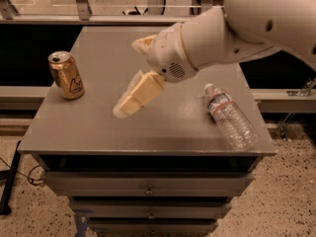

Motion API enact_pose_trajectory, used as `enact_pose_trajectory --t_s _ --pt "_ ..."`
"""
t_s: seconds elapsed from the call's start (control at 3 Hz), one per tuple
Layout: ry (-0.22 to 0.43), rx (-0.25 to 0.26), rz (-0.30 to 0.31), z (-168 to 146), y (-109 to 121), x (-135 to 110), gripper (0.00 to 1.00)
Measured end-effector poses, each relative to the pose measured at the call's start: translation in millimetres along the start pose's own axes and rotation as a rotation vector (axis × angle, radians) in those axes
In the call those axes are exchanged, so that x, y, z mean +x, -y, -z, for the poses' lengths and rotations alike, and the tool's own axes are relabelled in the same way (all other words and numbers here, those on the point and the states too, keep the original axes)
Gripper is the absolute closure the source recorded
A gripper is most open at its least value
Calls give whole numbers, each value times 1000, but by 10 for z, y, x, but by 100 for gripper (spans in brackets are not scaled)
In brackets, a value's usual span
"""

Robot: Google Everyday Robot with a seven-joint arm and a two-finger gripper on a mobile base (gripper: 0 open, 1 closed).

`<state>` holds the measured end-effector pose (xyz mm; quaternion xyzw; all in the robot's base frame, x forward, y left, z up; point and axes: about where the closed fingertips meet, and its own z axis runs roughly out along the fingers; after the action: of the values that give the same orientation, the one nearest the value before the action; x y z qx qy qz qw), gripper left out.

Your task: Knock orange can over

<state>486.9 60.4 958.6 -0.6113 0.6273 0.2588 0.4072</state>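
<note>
Well apart from upright orange can point(66, 76), claw point(122, 110) over table point(89, 130), openness unclear; water bottle point(229, 117) at right

Single high, fairly near view angled down onto cabinet top point(173, 130), hand point(132, 98) mid-frame.

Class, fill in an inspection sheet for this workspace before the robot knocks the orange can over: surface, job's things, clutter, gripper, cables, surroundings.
Surface: grey cabinet top, flat and matte.
Job's things: orange can, upright near the left edge, not yet knocked over.
Clutter: clear water bottle, lying on its side at the right.
Grippers: gripper, over the middle of the top, to the right of the can and apart from it.
Cables: dark cable on the floor at the left.
Surroundings: drawers under the top; speckled floor; metal rail behind.
</note>
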Motion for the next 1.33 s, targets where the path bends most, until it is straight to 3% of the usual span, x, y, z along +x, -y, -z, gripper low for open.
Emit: enact_pose_trajectory --t_s 0.67,1.33 --pt "153 44 -26 -652 472 100 0" --pt "271 40 -42 -1261 824 -20 0"
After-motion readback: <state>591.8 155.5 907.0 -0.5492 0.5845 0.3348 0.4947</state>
